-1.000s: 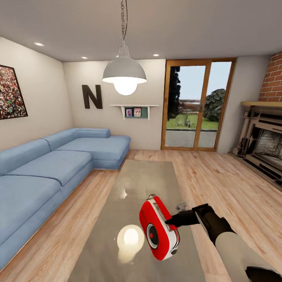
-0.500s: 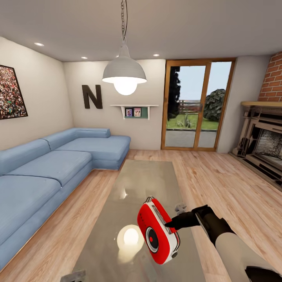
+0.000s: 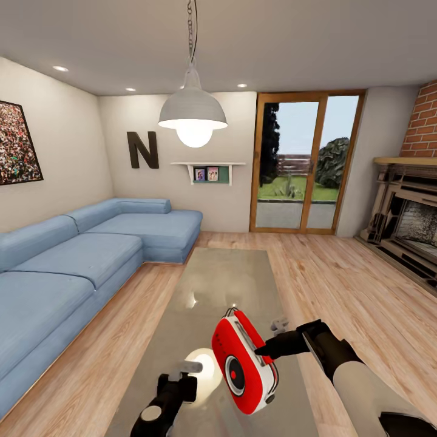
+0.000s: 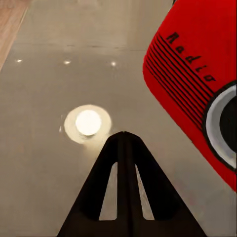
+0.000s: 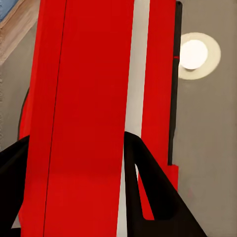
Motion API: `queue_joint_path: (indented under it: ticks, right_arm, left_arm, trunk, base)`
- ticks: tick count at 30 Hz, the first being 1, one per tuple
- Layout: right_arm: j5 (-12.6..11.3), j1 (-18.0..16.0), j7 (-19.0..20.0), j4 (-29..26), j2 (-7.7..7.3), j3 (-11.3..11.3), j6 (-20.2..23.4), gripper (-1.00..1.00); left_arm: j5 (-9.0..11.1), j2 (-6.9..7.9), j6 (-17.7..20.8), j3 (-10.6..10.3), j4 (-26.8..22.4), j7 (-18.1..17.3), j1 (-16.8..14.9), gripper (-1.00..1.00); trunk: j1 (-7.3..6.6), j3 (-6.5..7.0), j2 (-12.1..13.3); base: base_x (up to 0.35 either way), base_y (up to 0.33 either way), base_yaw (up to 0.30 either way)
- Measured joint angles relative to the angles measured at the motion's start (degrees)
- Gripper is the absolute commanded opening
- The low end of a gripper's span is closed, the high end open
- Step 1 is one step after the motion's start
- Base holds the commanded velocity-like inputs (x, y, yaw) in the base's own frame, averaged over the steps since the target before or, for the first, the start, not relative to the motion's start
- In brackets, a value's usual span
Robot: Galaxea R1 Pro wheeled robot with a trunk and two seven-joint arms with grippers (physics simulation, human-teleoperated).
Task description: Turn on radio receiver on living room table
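The radio receiver (image 3: 244,362) is clamped in the right gripper (image 3: 262,350) jaws above the tabletop (image 3: 224,273); the left gripper (image 3: 185,368), jaws closed at seven o'clock, should be pressed gently against its dial.

The black two-fingered right gripper (image 3: 262,351) is clamping its fingers on the bright-red rounded radio receiver (image 3: 243,363), holding it tilted. The black left gripper (image 3: 185,368) is pointing forward beside the radio, fingers pressed together.

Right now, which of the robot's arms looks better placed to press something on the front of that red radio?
Probably the left. The right gripper is clamped on the radio receiver's edge, holding it tilted above the table. The left gripper is shut and free, beside the radio's dial face.
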Motion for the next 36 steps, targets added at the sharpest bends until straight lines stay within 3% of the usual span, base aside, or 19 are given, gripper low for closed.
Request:
queue_joint_path:
  ticks: [1,3,7,12,17,20,36]
  right_arm:
    - [-0.04,0.0,0.09,0.02,0.0,0.0,0.01,-1.0]
    - [-0.3,0.01,1.88,0.43,0.0,0.06,0.18,-1.0]
    - [-0.25,0.0,4.68,0.59,-0.06,0.01,0.03,-1.0]
    - [-0.19,0.0,5.52,0.74,-0.06,0.02,-0.08,-1.0]
    - [-0.17,0.0,5.61,2.12,0.08,0.01,-1.37,-1.0]
    - [-0.3,0.01,5.83,2.84,0.22,0.06,-2.09,-1.0]
    - [-0.39,0.01,10.66,5.19,0.62,-0.01,-3.94,-1.0]
  left_arm:
    - [-1.3,0.0,0.11,-0.89,0.1,-0.01,-0.42,-1.0]
    - [-6.03,0.0,0.22,-3.91,0.39,-0.16,-1.04,-1.0]
    - [-8.04,0.0,0.2,-6.48,0.87,-0.2,-1.18,-1.0]
    - [-8.36,0.0,0.21,-7.05,1.34,-0.84,-1.21,-1.0]
    - [-8.37,0.0,0.09,-7.17,2.82,-7.36,-1.21,-1.0]
    - [-8.45,0.0,-0.1,-7.23,3.17,-9.12,-1.21,-1.0]
    - [-8.42,0.0,-0.44,-7.25,4.74,-10.43,-1.21,-1.0]
  trunk:
    - [0.0,0.0,0.0]
    - [0.0,0.0,0.0]
    - [0.0,0.0,0.0]
    - [0.0,0.0,0.0]
    - [0.0,0.0,0.0]
    - [0.0,0.0,0.0]
    - [0.0,0.0,0.0]
  base:
    - [0.0,0.0,0.0]
    - [0.0,0.0,0.0]
    - [0.0,0.0,0.0]
    - [0.0,0.0,0.0]
    - [0.0,0.0,0.0]
    - [0.0,0.0,0.0]
    - [0.0,0.0,0.0]
